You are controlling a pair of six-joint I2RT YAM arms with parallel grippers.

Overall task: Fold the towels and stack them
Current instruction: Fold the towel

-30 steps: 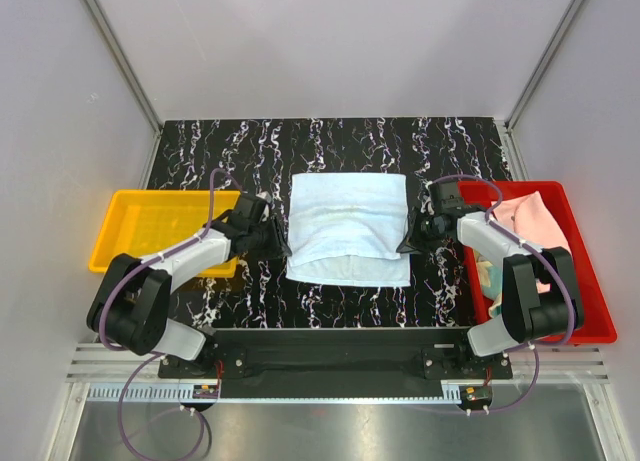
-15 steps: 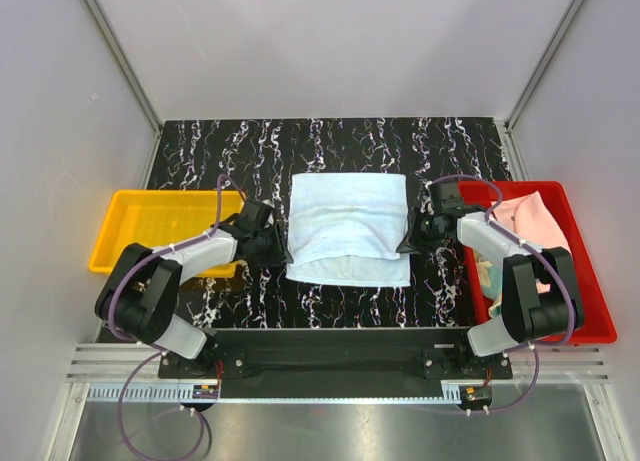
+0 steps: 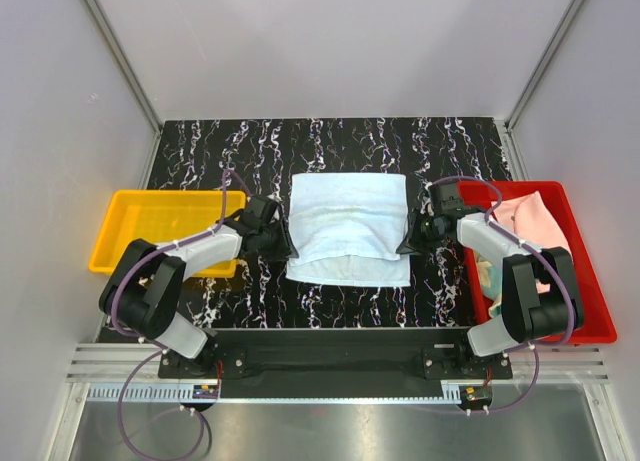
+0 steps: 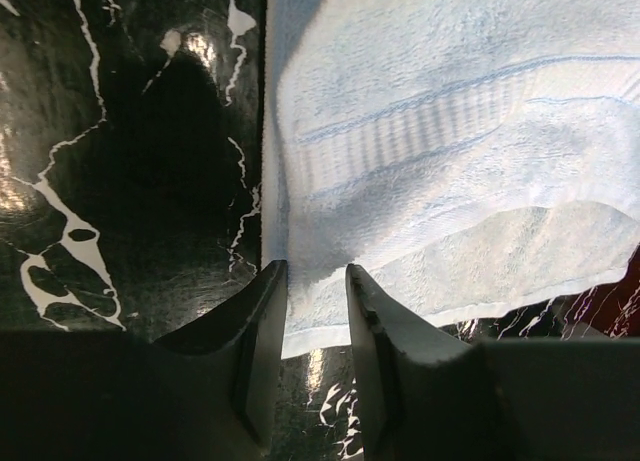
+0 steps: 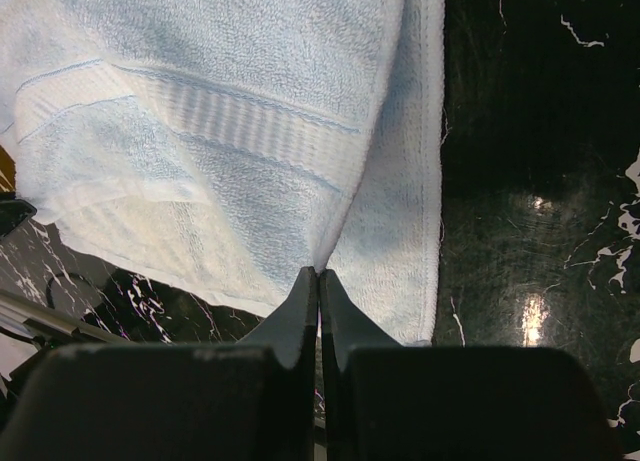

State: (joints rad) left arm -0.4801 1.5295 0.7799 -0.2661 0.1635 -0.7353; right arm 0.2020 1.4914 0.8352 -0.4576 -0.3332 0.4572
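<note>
The yellow tray (image 3: 130,203) on the left holds no stack yet. Just right of it, the left gripper (image 3: 283,243) sits low on the marbled table (image 3: 340,141), jaws partly apart and straddling the left hem of the light blue towel (image 3: 348,216), not clamped. The towel lies mid-table, seemingly folded over once. At its right hem the right gripper (image 3: 408,243) is pinched tight, and I think on a crease of cloth, though the closed tips hide it. More towels, a pink one (image 3: 535,216) uppermost, sit crumpled in the red tray (image 3: 590,281), so most of the job looks to be left
</note>
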